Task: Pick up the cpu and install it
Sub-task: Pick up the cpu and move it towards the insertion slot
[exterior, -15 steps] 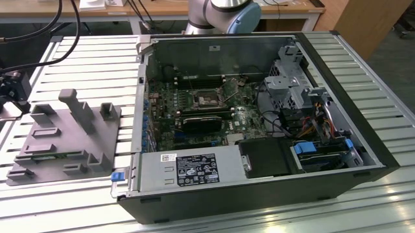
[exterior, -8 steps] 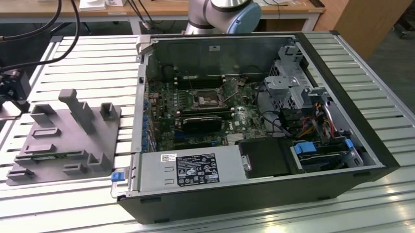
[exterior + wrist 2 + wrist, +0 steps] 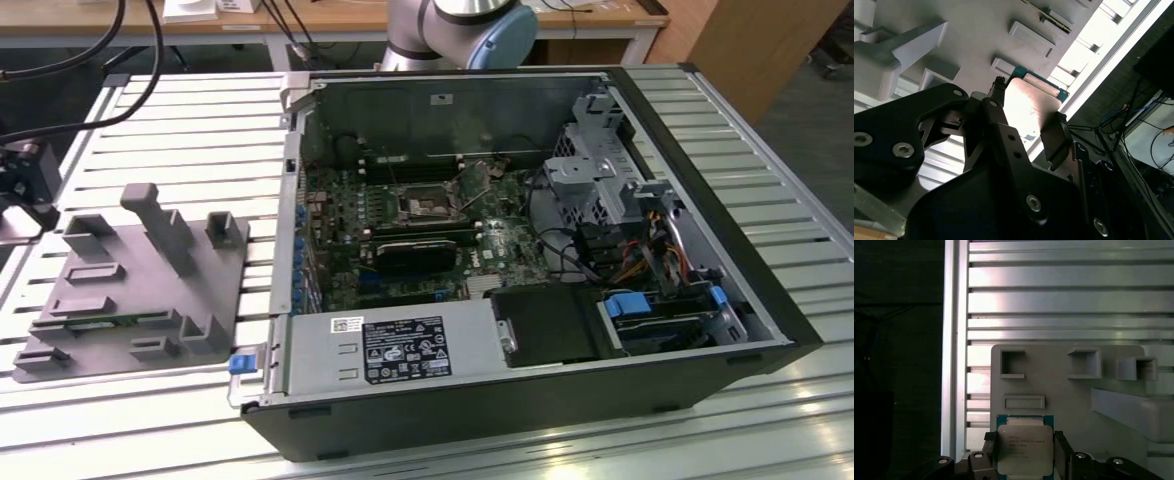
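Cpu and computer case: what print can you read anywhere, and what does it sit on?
On the cpu lid: several lines of dark print, too small to read.
On the black label of the power supply: white print and symbols, too small to read.
On the white sticker beside that label: blurred, unreadable.
Nothing can be quoted.

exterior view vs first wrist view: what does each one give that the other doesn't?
Exterior view: the open computer case, the motherboard socket inside it, and the arm's base behind the case. First wrist view: the cpu, silver top up, held between the gripper's fingers above the table. Both: the grey fixture block and the slatted table under it.
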Controlling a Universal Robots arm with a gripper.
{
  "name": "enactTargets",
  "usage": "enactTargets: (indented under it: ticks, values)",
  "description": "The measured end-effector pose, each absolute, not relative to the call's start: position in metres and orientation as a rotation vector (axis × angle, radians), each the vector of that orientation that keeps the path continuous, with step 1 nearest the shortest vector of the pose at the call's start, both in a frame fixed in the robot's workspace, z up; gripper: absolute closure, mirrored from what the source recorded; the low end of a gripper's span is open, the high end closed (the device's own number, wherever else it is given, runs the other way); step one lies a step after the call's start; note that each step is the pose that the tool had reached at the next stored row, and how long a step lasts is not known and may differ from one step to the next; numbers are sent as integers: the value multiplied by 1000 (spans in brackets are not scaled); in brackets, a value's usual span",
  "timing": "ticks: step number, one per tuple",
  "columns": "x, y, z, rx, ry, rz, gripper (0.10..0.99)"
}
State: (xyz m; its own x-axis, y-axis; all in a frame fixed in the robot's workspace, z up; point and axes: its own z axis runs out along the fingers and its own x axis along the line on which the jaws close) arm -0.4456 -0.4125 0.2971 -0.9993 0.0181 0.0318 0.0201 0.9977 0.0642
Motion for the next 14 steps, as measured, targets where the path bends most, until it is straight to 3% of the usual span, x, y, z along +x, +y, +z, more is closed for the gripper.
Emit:
enactTargets:
  ticks: [14]
  values:
    - [-446, -412, 306, -30, -3109, -100, 549]
